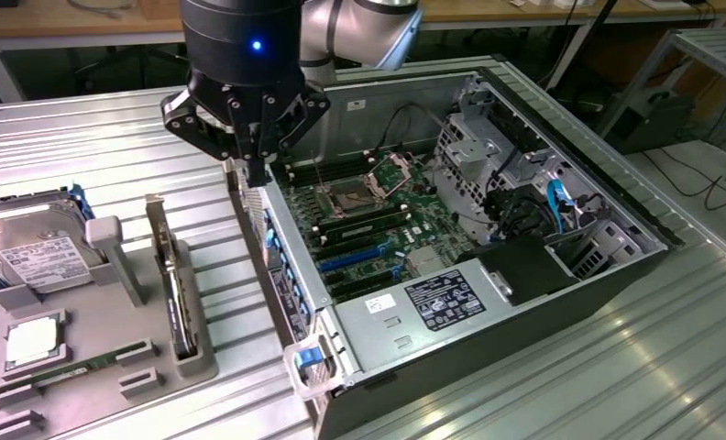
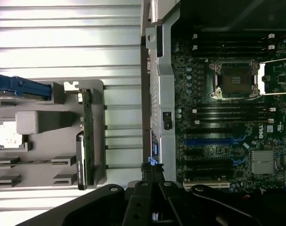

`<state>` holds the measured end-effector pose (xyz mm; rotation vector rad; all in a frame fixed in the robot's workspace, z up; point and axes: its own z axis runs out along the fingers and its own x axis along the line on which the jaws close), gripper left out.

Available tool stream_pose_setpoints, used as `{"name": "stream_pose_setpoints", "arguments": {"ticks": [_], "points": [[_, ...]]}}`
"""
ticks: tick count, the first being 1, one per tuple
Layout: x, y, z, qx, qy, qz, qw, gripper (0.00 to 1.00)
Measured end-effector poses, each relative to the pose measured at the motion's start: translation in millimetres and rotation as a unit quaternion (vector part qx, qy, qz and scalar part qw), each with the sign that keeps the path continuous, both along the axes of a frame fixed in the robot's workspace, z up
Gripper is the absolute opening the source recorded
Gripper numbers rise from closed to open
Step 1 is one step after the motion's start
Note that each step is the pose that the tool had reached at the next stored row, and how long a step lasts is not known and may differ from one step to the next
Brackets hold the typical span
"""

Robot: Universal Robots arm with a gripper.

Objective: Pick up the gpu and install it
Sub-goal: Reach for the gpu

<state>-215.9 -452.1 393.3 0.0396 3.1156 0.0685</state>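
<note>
green-boarded gpu [image 1: 173,275] isn't grabbed yet, so i'd say we're at the reach-for-it step. exterior view: claw [image 1: 257,176] is pinched shut on nothing above the pc case [image 1: 351,119] wall. the gpu stands on edge in the grey holder [image 1: 198,362] around 7 o'clock from it, well apart. a pick would need the jaws opened over its top edge. wrist view: gpu [image 2: 85,141] upright in that holder, clear of the claw [image 2: 152,166].

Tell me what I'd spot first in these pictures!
The big open computer case sits in the middle, with its green motherboard showing inside. The robot's black gripper hangs shut over the case's edge on the exterior view's left. Further left, the gpu stands on edge in a gray holder.
</note>
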Motion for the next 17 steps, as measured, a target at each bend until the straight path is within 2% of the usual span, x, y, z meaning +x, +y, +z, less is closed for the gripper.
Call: {"name": "stream_pose_setpoints", "arguments": {"ticks": [17], "points": [[-24.3, -12.9, -0.1, 0.0001, -0.0001, 0.000, 1.0000, 0.11]]}}
